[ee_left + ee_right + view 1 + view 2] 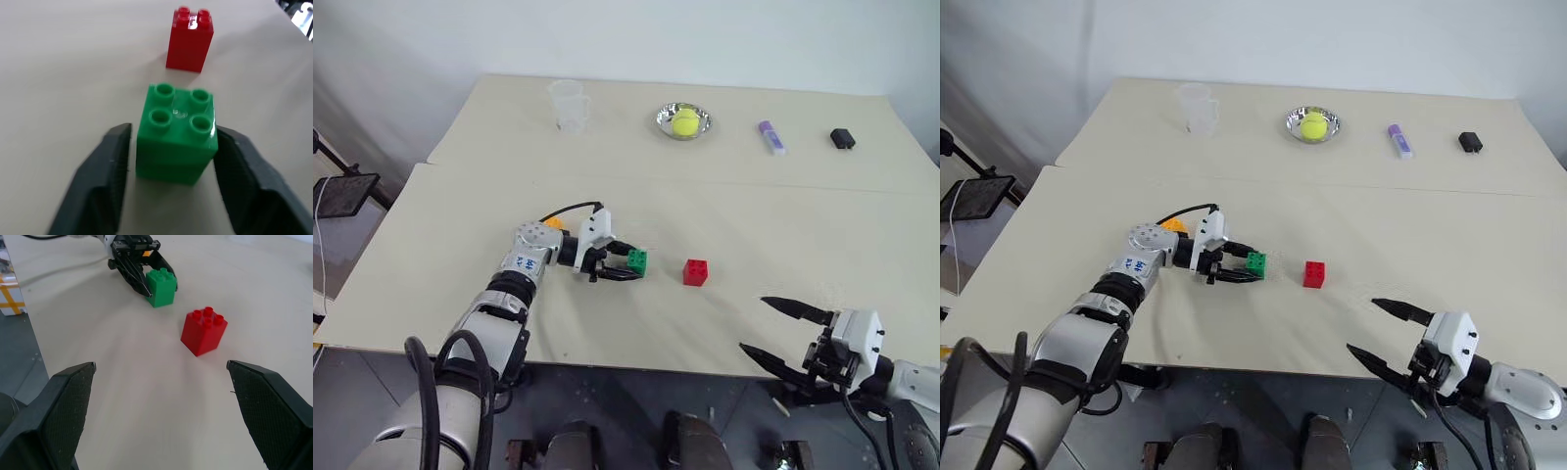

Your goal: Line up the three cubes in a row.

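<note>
Step in hand, by my reading: setting green cube in line beside red cube, both standing on surface toward near edge, middle. Left claw low, pointing across surface toward red cube; fingers straddle green cube with thin gaps, parted, no clamp seen. Orange cube partly hidden behind left wrist. Right claw wide apart, empty, fingers just inside near edge. Next likely: back left claw off without nudging, then fetch orange cube.
</note>
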